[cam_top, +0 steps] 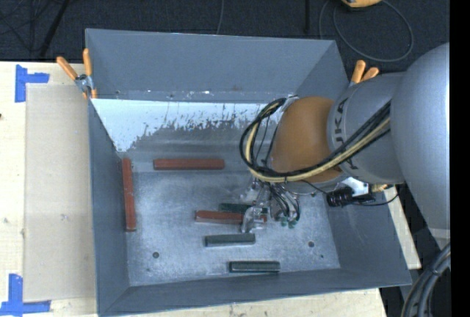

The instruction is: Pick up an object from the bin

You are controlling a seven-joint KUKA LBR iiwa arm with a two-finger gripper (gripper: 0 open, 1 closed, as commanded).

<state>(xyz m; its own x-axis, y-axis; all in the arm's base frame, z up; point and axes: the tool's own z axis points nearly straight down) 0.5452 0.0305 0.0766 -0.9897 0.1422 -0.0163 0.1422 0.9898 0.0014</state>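
Near the grey metal bin's [220, 66] middle, claw [255, 219] sits low at the right end of a flat reddish-brown bar [214, 216], dark grey bar [229, 240] just beside; likely lining up a grasp. Claw opening: cannot tell.

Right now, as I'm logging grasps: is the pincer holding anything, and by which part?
Cannot be told. The pincer is at the right end of the middle red-brown bar, but whether it grips it is hidden.
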